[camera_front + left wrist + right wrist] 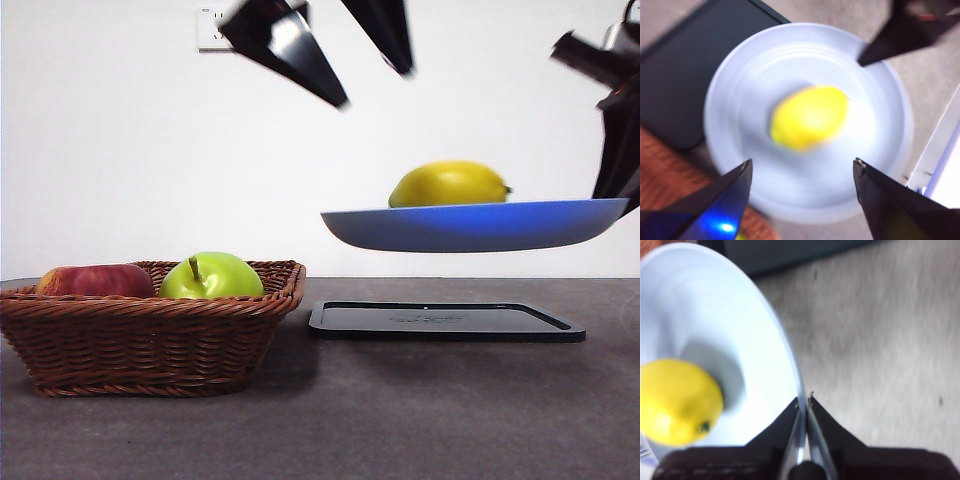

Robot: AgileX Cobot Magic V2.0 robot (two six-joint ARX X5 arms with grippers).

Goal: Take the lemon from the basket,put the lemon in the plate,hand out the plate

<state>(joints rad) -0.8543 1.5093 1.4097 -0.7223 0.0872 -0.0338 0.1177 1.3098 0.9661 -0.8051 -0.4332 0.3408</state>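
lemon (449, 186) sits on the plate (470, 226), mid-right of frame, lifted above the black tray (445, 321). right tool (804, 405) pinches the plate's rim; left tool (345, 50) hangs spread, upper middle. basket (150, 335) lower left.

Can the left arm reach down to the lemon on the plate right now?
Probably yes. The left tool hangs open above the lemon, which sits uncovered on the plate. The right tool only grips the plate's rim at one side.
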